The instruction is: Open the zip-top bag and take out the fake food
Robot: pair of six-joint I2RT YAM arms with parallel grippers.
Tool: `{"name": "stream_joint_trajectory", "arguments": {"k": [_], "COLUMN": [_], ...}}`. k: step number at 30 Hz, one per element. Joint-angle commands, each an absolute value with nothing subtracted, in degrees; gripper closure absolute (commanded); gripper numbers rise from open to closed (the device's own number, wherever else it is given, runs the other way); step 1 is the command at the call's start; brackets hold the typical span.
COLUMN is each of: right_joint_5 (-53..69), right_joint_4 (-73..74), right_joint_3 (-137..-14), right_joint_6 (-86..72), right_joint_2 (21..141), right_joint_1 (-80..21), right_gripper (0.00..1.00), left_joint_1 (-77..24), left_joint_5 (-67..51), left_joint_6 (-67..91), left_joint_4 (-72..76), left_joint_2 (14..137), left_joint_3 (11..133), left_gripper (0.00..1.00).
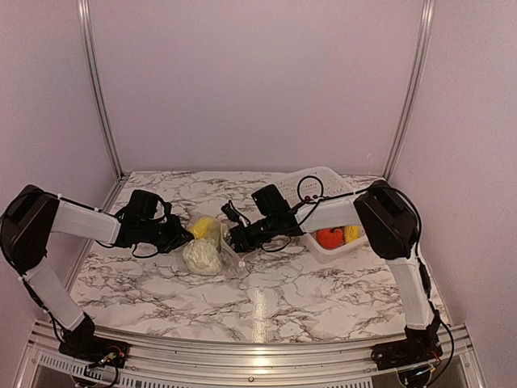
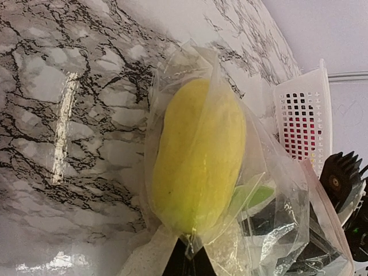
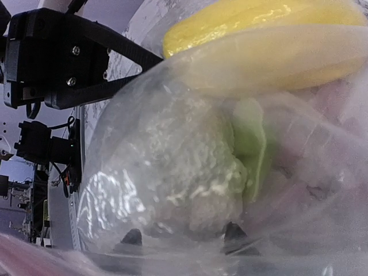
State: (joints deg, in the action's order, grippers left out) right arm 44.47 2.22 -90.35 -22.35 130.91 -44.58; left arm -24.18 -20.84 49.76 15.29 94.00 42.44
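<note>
1. The bag [image 1: 212,249] lies on the marble table [image 1: 283,299], a little left of centre and between my two pincers. It is clear and crinkled, with light glinting off its folds.
2. Two bits of toy food sit inside it. One is a long yellow piece [image 2: 198,155]. The other is a cream-white lumpy piece [image 3: 178,167] with a green leaf [image 3: 251,144] at its side. The two touch, and the film wraps both.
3. My left pincer [image 2: 187,261] is clamped tight. A fold of the bag's film is pinched between its tips, just at one end of the yellow piece.
4. My right pincer [image 3: 183,238] stands about half wide. Its two tips are apart, low in its own view and blurred by the film. The lumpy piece is just beyond them. I cannot tell whether the film is caught on either tip.
5. From above, my left pincer meets the bag's left edge and my right pincer meets its right edge. My arms reach in from either side.
6. A white lattice basket [image 1: 327,179] stands on the right of the table, partly behind my right arm. In it lie a red piece [image 1: 329,238] and an orange-yellow piece [image 1: 352,234], side by side.
</note>
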Motion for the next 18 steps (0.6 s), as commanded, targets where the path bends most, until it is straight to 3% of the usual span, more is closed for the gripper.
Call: {"name": "stream_joint_trajectory", "arguments": {"k": [1, 6, 11, 18], "right_joint_5": [52.1, 58.4, 60.3, 35.7], "right_joint_4": [-3.7, -9.1, -17.2, -4.7], "right_joint_3": [-93.2, -91.6, -86.9, -84.9], "right_joint_6": [-24.3, -25.1, -29.6, -24.8], "right_joint_2": [132.3, 129.6, 127.5, 123.4], "right_joint_1": [-45.8, -45.8, -44.6, -41.6], "right_gripper": [0.53, 0.5, 0.57, 0.67], "left_joint_1": [-24.1, -24.1, -24.1, -24.0], "left_joint_5": [-22.3, -22.2, -22.6, -22.5], "left_joint_6": [51.6, 51.4, 51.2, 50.5], "left_joint_4": [19.2, 19.0, 19.0, 17.7], "left_joint_2": [95.9, 96.7, 97.1, 97.6], "left_joint_3": [41.5, 41.8, 42.0, 43.4], "left_gripper": [1.0, 1.0, 1.0, 1.0]}}
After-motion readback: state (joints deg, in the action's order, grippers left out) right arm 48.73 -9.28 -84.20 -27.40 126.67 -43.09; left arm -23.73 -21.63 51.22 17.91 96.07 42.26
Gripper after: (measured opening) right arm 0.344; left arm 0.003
